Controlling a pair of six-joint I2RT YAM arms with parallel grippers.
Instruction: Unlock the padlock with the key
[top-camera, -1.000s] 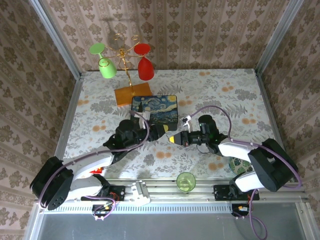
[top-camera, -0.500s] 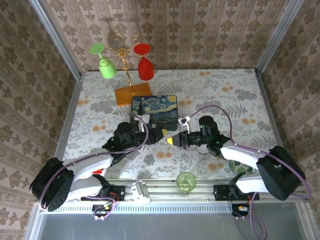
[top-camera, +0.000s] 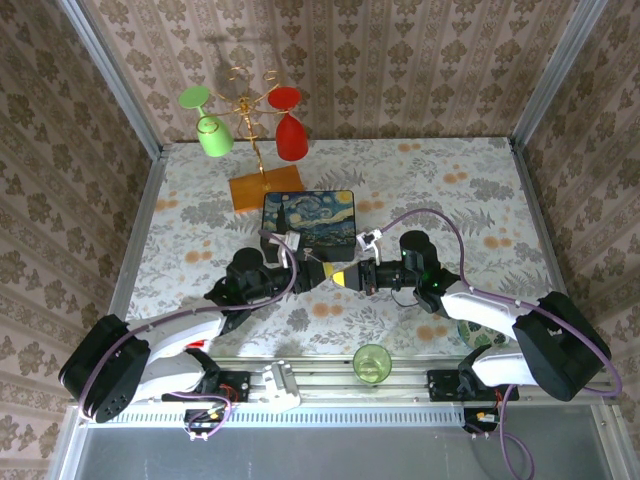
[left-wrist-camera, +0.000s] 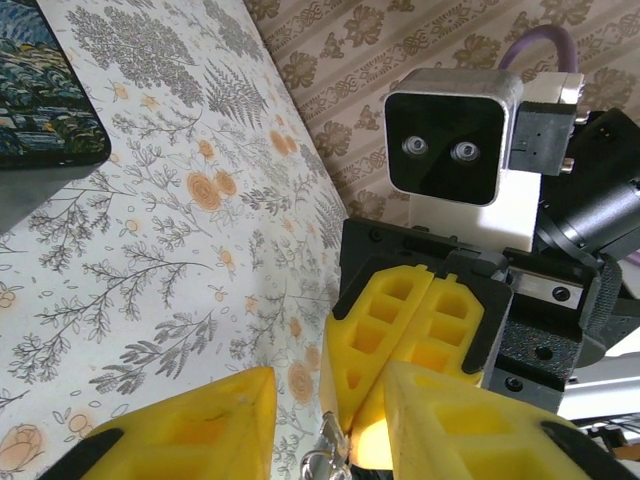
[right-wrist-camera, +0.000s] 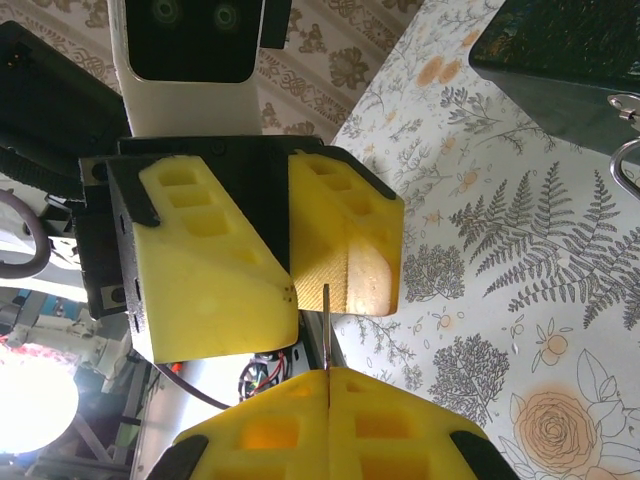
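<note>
Here the right pincer (right-wrist-camera: 328, 378) is clamped on the key (right-wrist-camera: 326, 325), whose thin blade sticks out toward the left pincer (top-camera: 322, 271). The two meet tip to tip over the tabletop (top-camera: 450, 190), just in front of the painted box (top-camera: 308, 217). The left pincer's fingers (left-wrist-camera: 200, 425) stand a narrow gap apart, and I cannot tell whether they grip the padlock, which cannot be made out.
</note>
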